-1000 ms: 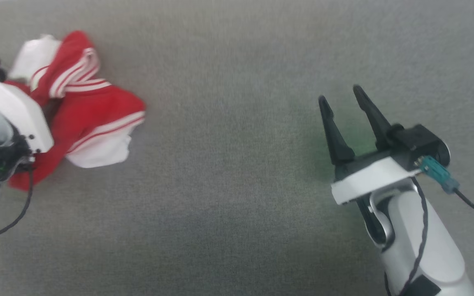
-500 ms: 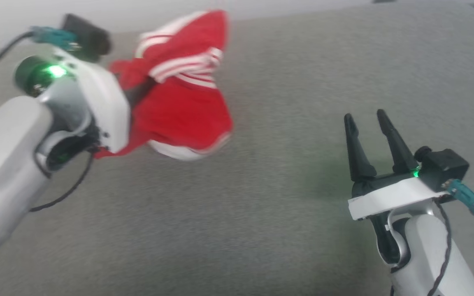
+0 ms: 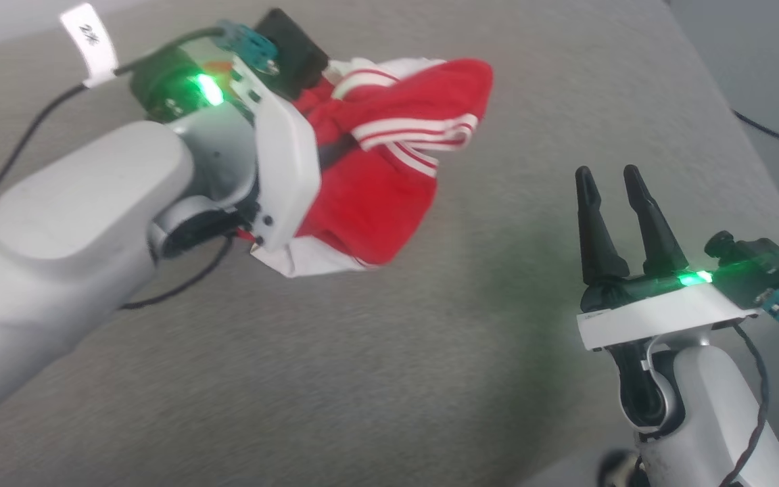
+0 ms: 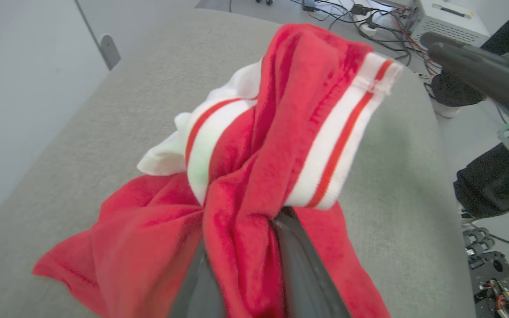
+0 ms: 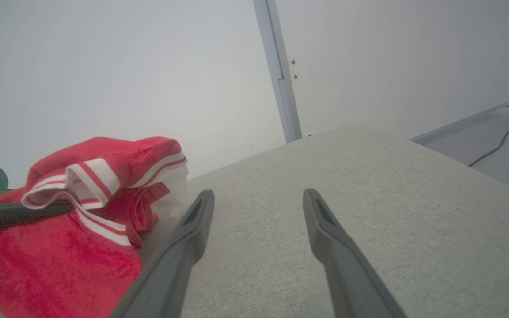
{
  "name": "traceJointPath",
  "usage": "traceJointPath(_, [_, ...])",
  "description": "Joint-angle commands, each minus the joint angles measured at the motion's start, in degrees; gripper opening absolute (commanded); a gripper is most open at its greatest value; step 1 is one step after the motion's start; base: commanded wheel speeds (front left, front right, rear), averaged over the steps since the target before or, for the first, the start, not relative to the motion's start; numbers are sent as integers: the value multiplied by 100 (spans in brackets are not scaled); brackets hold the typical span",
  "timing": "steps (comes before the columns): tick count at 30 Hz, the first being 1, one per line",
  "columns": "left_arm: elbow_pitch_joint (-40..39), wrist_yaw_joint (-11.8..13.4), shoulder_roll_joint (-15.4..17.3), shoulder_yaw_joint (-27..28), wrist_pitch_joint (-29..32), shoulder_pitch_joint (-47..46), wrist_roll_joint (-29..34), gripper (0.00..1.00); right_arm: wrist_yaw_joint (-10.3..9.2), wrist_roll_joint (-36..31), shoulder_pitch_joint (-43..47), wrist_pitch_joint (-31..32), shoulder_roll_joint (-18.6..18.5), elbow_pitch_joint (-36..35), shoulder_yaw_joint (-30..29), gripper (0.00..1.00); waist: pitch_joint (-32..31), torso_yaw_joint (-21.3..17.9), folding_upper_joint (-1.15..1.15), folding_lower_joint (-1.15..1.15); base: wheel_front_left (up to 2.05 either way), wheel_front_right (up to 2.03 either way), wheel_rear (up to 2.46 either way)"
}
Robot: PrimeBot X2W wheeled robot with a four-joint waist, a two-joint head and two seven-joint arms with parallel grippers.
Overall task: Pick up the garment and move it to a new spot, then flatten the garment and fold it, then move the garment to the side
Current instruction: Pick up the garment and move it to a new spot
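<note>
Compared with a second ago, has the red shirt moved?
Yes. The garment, pinched in the left claw, has risen off the grey cushion, though the camera shifted too.

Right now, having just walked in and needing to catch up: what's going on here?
The left gripper is shut on the red-and-white garment, holding it bunched up over the grey padded surface. The right gripper is open and empty, off to the side. Nothing is flattened or folded yet.
</note>
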Motion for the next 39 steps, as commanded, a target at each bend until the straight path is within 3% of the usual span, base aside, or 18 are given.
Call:
traceJointPath(1, [-7,-8,-24,-56,-35,-41,-79,0,0,111,30,-8,23,-41,9,100,405,-529,-1,0,0,0,0])
traceJointPath(7, [-190,-8,-117,-128,473,363,423,0,1,457,84,-7,23,-80,47,100,557,-915,-1,0,0,0,0])
traceJointPath(15, [47,-4,-86,-164,1174,791,966,0,1,723,185,-7,18,-256,-142,100,772,-961,-1,0,0,0,0])
traceJointPath(22, [374,21,215,-254,1774,1132,1386,0,1,782,265,-8,19,-364,-185,100,878,-972,-1,0,3,3,3])
traceJointPath(23, [390,22,263,-255,1747,1123,1356,28,1,778,265,-7,19,-367,-189,100,879,-970,-1,0,0,0,0])
traceJointPath(24, [382,26,305,-256,1718,1117,1360,46,1,751,262,-8,19,-352,-174,100,868,-969,-1,0,0,0,0])
traceJointPath(25, [372,26,342,-251,1650,1105,1410,100,1,720,242,-8,19,-329,-138,100,846,-968,-1,0,0,0,0])
traceJointPath(28, [387,33,416,-208,1313,988,1368,100,1,613,120,-8,19,-227,24,100,715,-954,-1,0,0,0,0])
traceJointPath(30, [344,33,294,-174,971,831,1286,100,0,481,76,-8,13,-180,42,100,596,-797,-1,0,0,0,0])
traceJointPath(34, [215,4,-170,-136,196,586,1211,100,1,94,45,-7,17,-104,-84,100,301,-225,-1,0,0,0,0])
traceJointPath(39, [309,4,-505,-129,-828,604,739,100,1,-435,25,-8,11,4,-238,100,-101,546,-1,0,0,0,0])
